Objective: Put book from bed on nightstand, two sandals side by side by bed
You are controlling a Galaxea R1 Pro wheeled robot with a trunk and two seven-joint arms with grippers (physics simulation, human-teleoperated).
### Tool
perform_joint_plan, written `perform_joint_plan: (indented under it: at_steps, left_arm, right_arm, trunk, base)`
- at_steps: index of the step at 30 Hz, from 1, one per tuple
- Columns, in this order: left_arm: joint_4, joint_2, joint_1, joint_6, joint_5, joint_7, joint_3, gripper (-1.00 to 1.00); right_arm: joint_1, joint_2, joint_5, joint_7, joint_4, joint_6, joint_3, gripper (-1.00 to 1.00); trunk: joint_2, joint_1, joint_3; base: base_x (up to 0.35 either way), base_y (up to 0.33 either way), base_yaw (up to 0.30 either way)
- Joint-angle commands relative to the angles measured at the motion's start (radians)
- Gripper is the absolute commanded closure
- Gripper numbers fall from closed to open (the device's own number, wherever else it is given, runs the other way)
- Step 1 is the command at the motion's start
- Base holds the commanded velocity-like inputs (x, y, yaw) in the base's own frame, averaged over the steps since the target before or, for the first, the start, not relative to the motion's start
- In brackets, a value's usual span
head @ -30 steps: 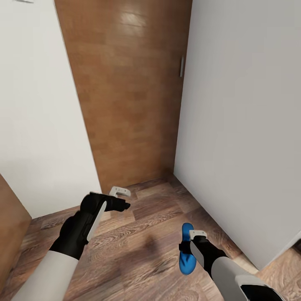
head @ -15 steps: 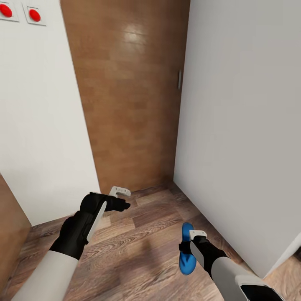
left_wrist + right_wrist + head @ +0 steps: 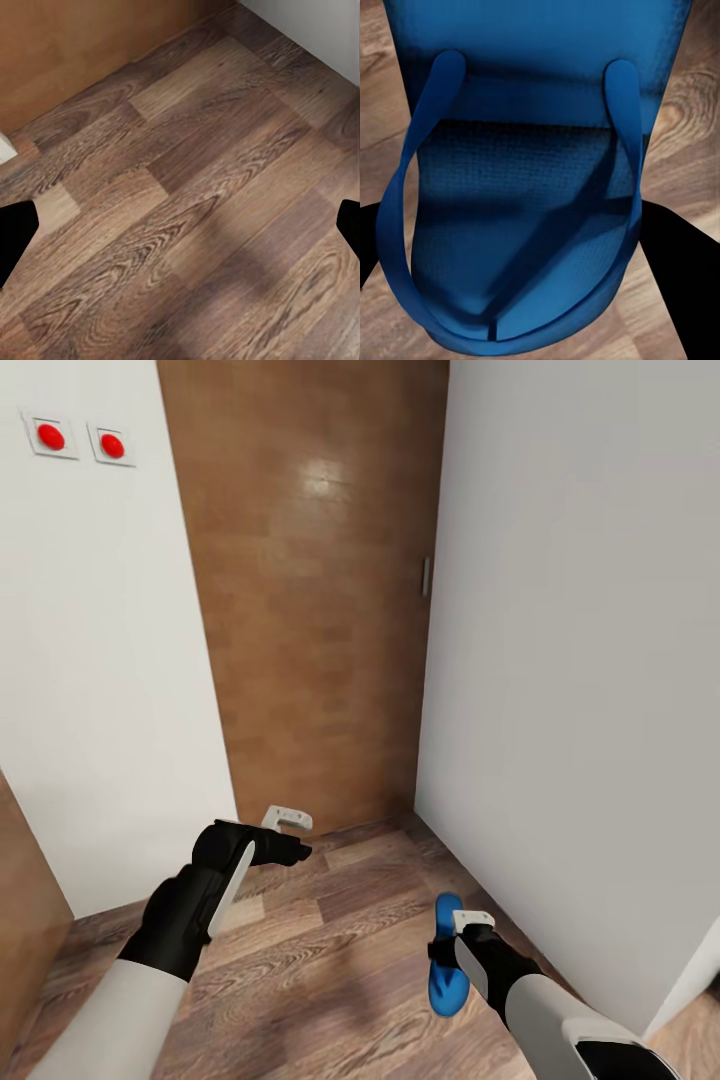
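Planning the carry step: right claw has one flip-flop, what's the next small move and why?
Probably keep the right claw shut on the blue flip-flop and turn the base away: ahead stand a wooden door and white walls, no bed. The left claw is open and free.

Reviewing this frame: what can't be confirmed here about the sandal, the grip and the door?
- Sandal: head view, its far side hidden behind the right gripper; right wrist view, its upper end cut by the picture edge.
- Right grip: jaws flank the sandal, contact points hidden under its edges.
- Door: top cut off in head view; handle too small to read.
- Left gripper: jaws wide apart over floor.
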Motion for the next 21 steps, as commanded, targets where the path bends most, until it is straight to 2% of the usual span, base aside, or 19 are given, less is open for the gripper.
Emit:
perform_joint_plan:
  at_steps: [1, 21]
  left_arm:
    - [-0.001, 0.000, -0.001, 0.004, -0.004, -0.004, 0.000, -1.00]
    - [-0.002, 0.001, -0.001, 0.004, -0.002, -0.004, -0.001, -1.00]
  right_arm:
    - [0.000, 0.001, 0.000, -0.003, -0.002, 0.005, -0.008, 1.00]
    - [0.000, 0.002, 0.000, -0.003, 0.001, -0.040, -0.007, 1.00]
  trunk:
    - [0.000, -0.001, 0.003]
    - [0.140, -0.077, 0.066]
  base:
    - [0.000, 0.000, 0.000]
    - [0.000, 0.000, 0.000]
